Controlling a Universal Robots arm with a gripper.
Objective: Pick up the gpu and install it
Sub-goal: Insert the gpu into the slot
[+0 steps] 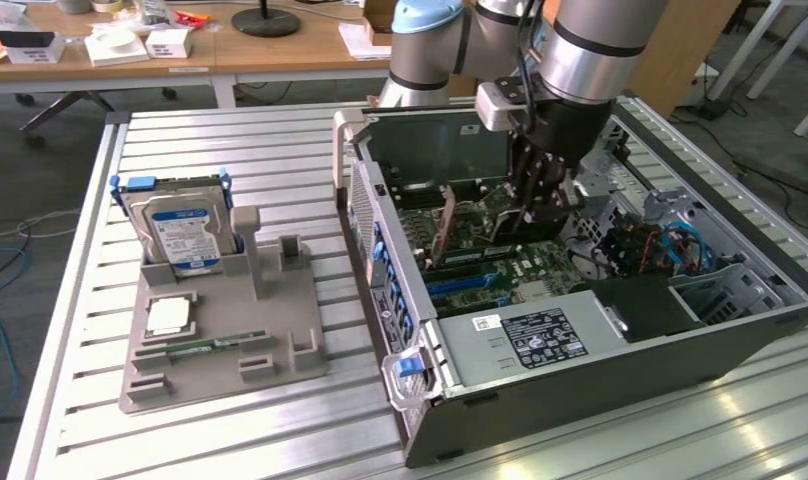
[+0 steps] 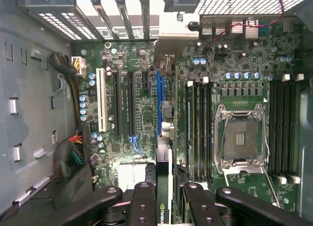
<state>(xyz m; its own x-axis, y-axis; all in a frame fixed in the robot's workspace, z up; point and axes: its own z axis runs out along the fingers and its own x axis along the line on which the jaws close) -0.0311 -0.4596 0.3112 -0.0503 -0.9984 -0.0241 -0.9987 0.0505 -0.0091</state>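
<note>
Gripper [image 1: 535, 205] is closed on the gpu [image 2: 163, 209], which it holds on edge inside the computer case [image 1: 618, 395], above the blue slot [image 2: 159, 103] (not seated yet, I think). If the card is tilted or beside the slot, pressing could damage its contacts.

Exterior view: on the worktop [image 1: 244, 150], the holder [image 1: 231, 365] lies at nine o'clock of the computer case [image 1: 644, 375], with the hard drive [image 1: 184, 240] at its twelve-o'clock end. The gpu [image 2: 163, 210] sits between the jaws, over the motherboard [image 2: 137, 89].
</note>
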